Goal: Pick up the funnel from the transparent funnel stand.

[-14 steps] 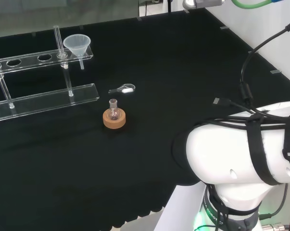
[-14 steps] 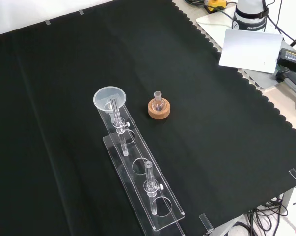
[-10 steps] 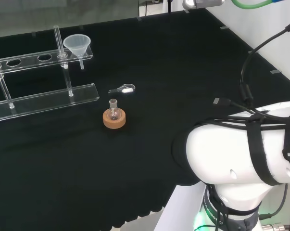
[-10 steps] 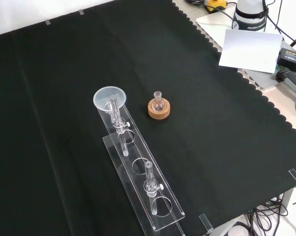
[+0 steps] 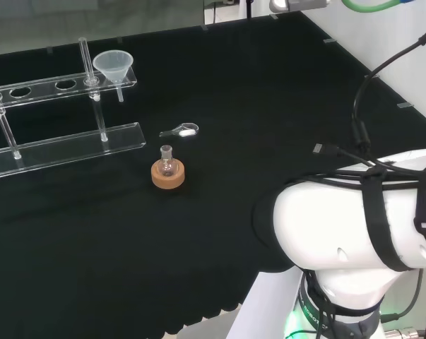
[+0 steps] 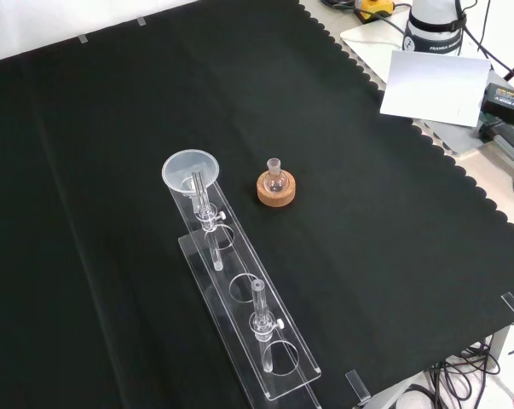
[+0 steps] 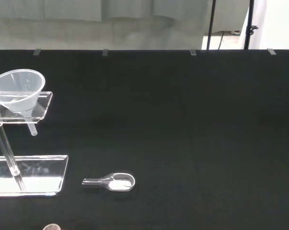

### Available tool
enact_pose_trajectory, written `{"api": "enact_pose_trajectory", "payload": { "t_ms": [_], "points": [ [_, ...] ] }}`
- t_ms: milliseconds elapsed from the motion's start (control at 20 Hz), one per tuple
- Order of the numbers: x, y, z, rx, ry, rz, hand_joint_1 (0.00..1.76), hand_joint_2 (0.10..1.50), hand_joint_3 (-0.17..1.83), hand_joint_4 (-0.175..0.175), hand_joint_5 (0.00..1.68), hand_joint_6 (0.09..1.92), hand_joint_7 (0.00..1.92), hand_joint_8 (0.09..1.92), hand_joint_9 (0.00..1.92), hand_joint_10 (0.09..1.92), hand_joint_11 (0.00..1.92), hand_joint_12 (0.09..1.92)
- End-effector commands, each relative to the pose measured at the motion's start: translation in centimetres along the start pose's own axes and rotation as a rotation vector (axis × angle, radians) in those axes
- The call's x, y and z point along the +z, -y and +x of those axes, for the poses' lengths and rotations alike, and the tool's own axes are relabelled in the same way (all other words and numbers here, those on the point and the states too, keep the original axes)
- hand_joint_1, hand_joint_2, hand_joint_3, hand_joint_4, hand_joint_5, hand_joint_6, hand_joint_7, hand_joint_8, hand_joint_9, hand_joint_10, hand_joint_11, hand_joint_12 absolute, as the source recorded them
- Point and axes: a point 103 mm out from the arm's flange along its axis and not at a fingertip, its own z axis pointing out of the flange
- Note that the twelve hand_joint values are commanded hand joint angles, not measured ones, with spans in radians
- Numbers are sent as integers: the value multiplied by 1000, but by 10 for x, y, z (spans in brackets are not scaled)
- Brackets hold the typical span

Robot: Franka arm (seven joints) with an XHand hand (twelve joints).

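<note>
Nearest in the head view: the arm's white link (image 5: 354,247) wrapped in black cables, low at the right. Cannot tell whether the hand stands apart or together. Farther out on the black-clothed counter (image 5: 269,106): a small clear flask (image 5: 167,159) upright in a cork ring stand (image 5: 168,175). Just beyond that, a small clear scoop (image 5: 181,131) with something white in its bowl, lying flat on the cloth. Farther still, at the left: the transparent funnel stand (image 5: 64,138), two clear tiers on thin posts, upper tier pierced with round holes. Seated upright in the endmost hole at the stand's right end: the funnel (image 5: 114,66), mouth up, stem hanging through below the tier. In the front view, funnel at the stand's far end, with flask just to its right.
</note>
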Motion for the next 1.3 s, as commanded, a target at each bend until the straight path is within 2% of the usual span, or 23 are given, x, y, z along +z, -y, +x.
{"api": "enact_pose_trajectory", "payload": {
  "t_ms": [50, 200, 350, 500, 1000, 1300],
  "points": [
    [5, -9, 0, 22, 2, 11, 0, 1136, 449, 27, 196, 87, 0, 372, 136, 626, 80, 1347],
    [11, -18, 0, 40, 4, 26, 0, 1136, 447, 27, 196, 87, 0, 373, 137, 626, 80, 1348],
    [21, -32, 3, 57, 37, 47, 0, 1136, 444, 28, 197, 87, 0, 376, 139, 627, 81, 1349],
    [31, -49, 9, 45, 50, 68, 0, 1136, 441, 27, 197, 87, 1, 380, 143, 628, 83, 1350],
    [59, -127, 39, -36, 69, 108, 7, 1122, 415, 25, 190, 87, 20, 406, 163, 639, 95, 1360],
    [80, -157, 73, -102, 91, 156, 159, 1058, 353, 24, 191, 87, 55, 454, 181, 657, 110, 1369]
  ]
}}
